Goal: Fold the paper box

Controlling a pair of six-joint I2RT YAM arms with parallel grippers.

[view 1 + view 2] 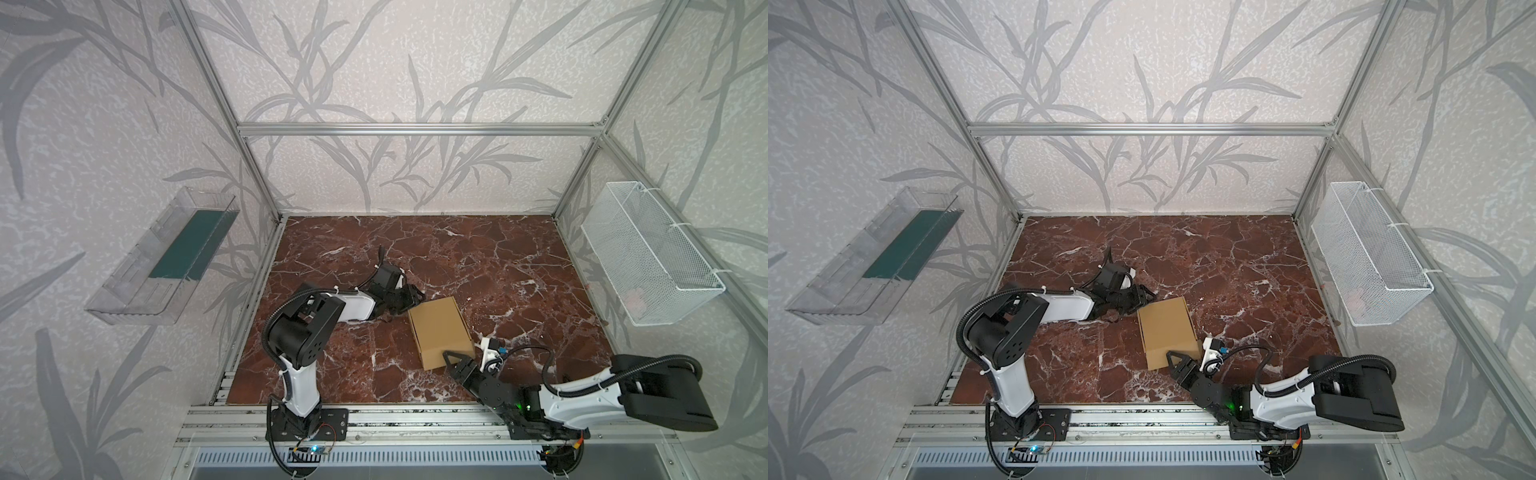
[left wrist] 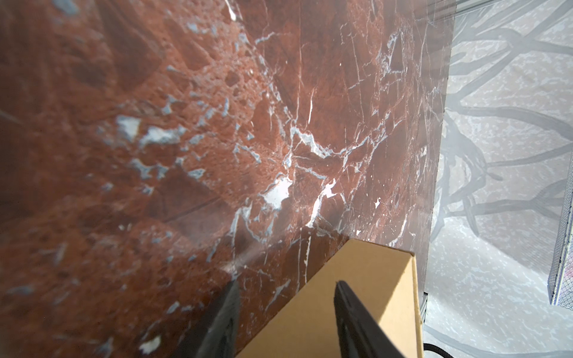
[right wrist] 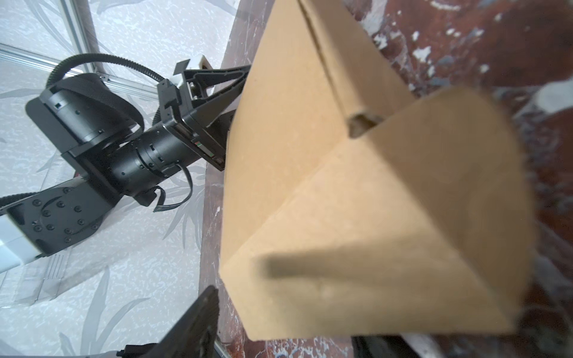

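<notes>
Paper box (image 3: 294, 155) notch (image 3: 361, 124): right wrist only

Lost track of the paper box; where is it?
In both top views the paper box sits on the table, centre-front, between the left gripper and the right gripper.

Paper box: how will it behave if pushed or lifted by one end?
The paper box is thin tan cardboard folded shut except for its front flap, so it is probably light and fairly stiff, though its walls may dent under a pinch. Lying flat on the smooth marble-patterned tabletop, it should slide or pivot rather than tip.
</notes>
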